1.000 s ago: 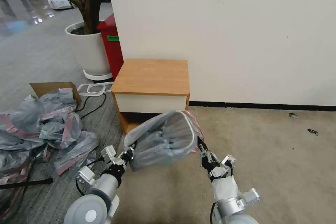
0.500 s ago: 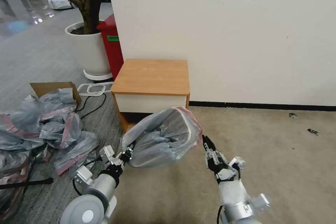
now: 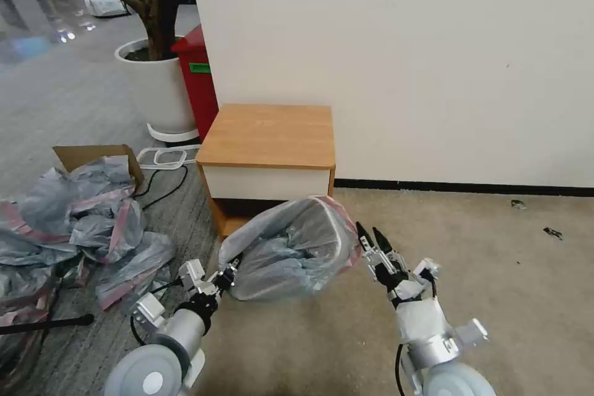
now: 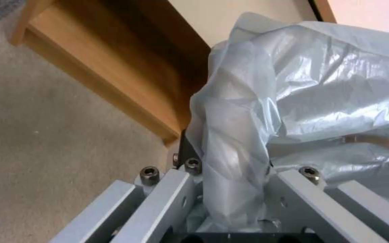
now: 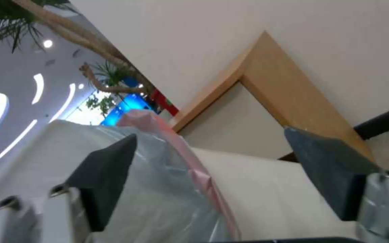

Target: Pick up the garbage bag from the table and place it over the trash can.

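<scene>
Garbage bag (image 3: 291, 253) draped over trash can (image 3: 337, 229), on carpet just in front of table (image 3: 269, 136).

Pink band of bag sits at can rim on the right side. Left gripper (image 3: 228, 273) pinches a fold of bag film at the near-left side, jaws pressed on plastic. Right gripper (image 3: 371, 240) just beside can rim, jaws spread, holding nothing. Heap of bags (image 3: 80, 229) lies on floor far left.

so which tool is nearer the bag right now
Left. The left tool is shut on a fold of the bag at the bin's near-left side. The right tool is open just off its pink-banded right edge.
</scene>
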{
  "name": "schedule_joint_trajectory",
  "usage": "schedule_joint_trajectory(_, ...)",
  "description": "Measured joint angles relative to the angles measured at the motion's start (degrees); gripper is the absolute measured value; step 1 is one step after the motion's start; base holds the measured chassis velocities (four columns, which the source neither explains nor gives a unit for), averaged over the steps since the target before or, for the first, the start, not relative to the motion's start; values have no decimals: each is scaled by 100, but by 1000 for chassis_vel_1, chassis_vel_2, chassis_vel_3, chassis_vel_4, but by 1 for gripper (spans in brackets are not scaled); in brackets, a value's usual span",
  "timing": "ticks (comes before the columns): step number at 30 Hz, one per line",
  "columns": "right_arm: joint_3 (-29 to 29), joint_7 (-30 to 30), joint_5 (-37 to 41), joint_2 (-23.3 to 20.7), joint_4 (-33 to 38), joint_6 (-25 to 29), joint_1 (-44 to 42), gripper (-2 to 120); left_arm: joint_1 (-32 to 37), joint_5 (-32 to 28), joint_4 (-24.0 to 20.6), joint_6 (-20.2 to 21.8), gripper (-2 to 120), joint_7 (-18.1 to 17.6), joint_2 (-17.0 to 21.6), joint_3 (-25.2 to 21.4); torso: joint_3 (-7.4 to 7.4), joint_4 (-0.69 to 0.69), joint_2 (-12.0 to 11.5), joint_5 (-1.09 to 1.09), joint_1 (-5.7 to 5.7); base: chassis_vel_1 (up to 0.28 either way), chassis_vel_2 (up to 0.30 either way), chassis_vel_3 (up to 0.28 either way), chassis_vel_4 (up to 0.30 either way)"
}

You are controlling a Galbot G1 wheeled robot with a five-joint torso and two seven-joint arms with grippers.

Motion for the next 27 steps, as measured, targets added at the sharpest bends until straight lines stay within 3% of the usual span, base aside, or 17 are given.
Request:
schedule_joint_trajectory(4,-86,-81,46,-57,-117,-53,105,100,14,3,-44,56,4,24,5,2,0,0,0,0,0,0,0,0,0)
schedule_joint_trajectory(11,-155,-150,83,-62,-224,-53,198,96,63,42,-63,65,4,27,5,2,0,0,0,-1,0,0,0,0,0)
schedule_joint_trajectory(27,-200,-139,96,-27,-278,-64,245,37,104,151,-64,66,4,71,-6,70,-1,0,0,-1,0,0,0,0,0)
